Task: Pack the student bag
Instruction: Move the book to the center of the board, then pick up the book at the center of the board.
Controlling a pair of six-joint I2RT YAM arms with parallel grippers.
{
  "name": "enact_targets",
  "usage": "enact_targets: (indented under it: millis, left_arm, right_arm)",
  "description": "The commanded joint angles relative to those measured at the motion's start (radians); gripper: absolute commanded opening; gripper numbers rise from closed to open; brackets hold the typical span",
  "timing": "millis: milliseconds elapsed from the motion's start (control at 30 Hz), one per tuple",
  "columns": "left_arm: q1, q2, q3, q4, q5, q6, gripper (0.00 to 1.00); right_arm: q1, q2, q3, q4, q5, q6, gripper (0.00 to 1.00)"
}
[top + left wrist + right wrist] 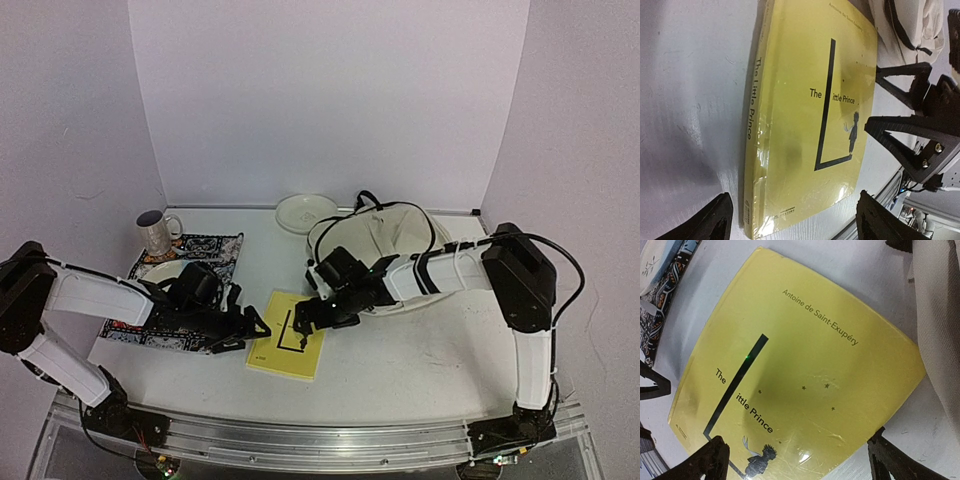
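Mat (205, 250) and mug (155, 232) sit at the far left, clear of the coming move. Next is my left gripper (252, 335), low over the mat's right end. Its fingers are spread wide and hold nothing, and they point at the left edge of the book (282, 355). In its wrist view the book's spine end lies between the two fingertips; whether they touch it I cannot tell.

The book lies flat on the table (420, 350), cover up, its long axis running near to far with a slight lean to the right. My right gripper (300, 322) hangs over the book's far half, fingers likewise wide apart and empty, with the cover filling the gap between them.

The bag (385, 232) decides the move. It lies to the far right of the book, close behind my right forearm, its mouth seemingly gaping upward. So the book must travel away and rightward, and I judge my right arm the nearer one for that carry.

A flat book offers little purchase from above, and the left gripper looks placed to lift or push an edge. Bare table opens to the right of the book and toward the near rim. A dish (305, 210) stands just left of the bag, close to the path.
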Motion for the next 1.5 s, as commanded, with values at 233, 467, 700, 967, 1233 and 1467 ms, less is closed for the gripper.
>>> enact_targets:
  millis: [233,467,700,967,1233,1467]
  left_arm:
    - [-0.002,0.053,0.044,0.058,-0.067,-0.093,0.84]
    - [-0.002,0.133,0.059,0.062,-0.061,-0.071,0.85]
    - [-0.022,0.180,0.062,0.116,0.001,-0.079,0.85]
    - [-0.032,0.092,-0.037,0.446,0.121,-0.196,0.82]
    - [-0.043,0.003,-0.050,0.639,0.157,-0.283,0.79]
    - [-0.048,0.004,-0.095,0.757,0.106,-0.346,0.74]
  right_arm:
    - [0.002,-0.131,-0.200,0.048,-0.145,0.248,0.92]
    - [0.002,-0.070,-0.203,0.128,-0.204,0.316,0.83]
    - [0.002,-0.016,-0.197,0.171,-0.198,0.341,0.77]
    - [0.002,0.009,-0.217,0.234,-0.221,0.354,0.74]
    - [0.000,-0.002,-0.234,0.293,-0.244,0.345,0.74]
    - [0.001,-0.004,-0.240,0.319,-0.264,0.340,0.74]
